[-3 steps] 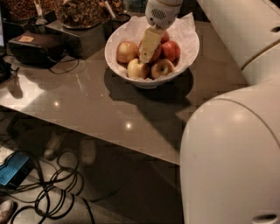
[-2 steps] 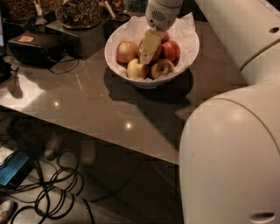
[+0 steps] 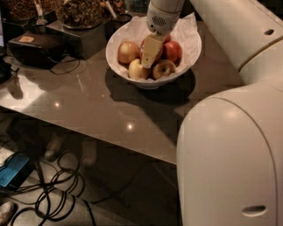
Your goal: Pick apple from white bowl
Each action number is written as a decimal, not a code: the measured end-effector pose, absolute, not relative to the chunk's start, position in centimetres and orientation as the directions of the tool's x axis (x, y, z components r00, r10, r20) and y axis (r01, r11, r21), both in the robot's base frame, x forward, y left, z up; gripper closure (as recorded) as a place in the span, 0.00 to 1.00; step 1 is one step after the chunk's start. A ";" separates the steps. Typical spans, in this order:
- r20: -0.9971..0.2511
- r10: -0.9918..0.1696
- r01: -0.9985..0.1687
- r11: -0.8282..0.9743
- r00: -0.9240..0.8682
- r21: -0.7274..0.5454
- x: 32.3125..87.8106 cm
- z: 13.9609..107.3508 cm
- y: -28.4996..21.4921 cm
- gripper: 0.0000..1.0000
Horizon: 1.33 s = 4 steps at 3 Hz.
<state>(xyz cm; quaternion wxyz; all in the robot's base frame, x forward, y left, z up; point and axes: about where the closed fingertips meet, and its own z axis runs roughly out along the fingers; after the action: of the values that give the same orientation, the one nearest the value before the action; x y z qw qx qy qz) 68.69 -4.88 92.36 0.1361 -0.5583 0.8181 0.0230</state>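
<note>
The white bowl (image 3: 185,42) stands on the grey table, lined with crinkled white paper and holding several apples. My gripper (image 3: 150,52) reaches down from the top into the middle of the bowl, among the apples. A deep red apple (image 3: 173,50) lies just right of it, and another red apple is mostly hidden behind the gripper. No sticker shows on either. Paler yellow-red apples lie at the left (image 3: 127,51) and at the front (image 3: 138,69) (image 3: 163,68).
Glass jars of dry food (image 3: 79,11) and a black box (image 3: 37,46) stand at the table's back left. My white arm and body (image 3: 230,150) fill the right side. Cables (image 3: 53,194) and a blue object (image 3: 11,170) lie on the floor below the table edge.
My gripper has sunk slightly lower among the apples. The bowl and the apples have not moved.
</note>
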 end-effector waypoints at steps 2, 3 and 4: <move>-0.244 -0.910 -0.922 0.371 -0.336 -0.111 68.9 91.9 -4.8 0.47; -0.244 -0.910 -0.922 0.371 -0.336 -0.111 68.9 91.9 -4.8 0.70; -0.244 -0.910 -0.922 0.371 -0.336 -0.111 68.9 91.9 -4.8 0.92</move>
<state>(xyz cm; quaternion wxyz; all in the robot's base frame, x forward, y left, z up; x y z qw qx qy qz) 68.94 -4.85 91.93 0.1335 -0.5604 0.8170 0.0235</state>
